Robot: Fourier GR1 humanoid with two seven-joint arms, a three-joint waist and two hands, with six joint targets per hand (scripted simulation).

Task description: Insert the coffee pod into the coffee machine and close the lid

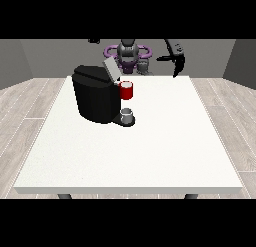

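One coffee machine (95, 97), one cup (128, 115)

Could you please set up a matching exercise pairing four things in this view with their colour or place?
Things:
1. coffee machine
2. coffee pod
3. cup
4. hand at the view's right

Descriptions:
A. white, in the red holder at the machine's top front
B. raised above the table's far edge
C. black, left of the table's middle
D. grey, on the machine's base under the pod

Pairs: 1-C, 2-A, 3-D, 4-B
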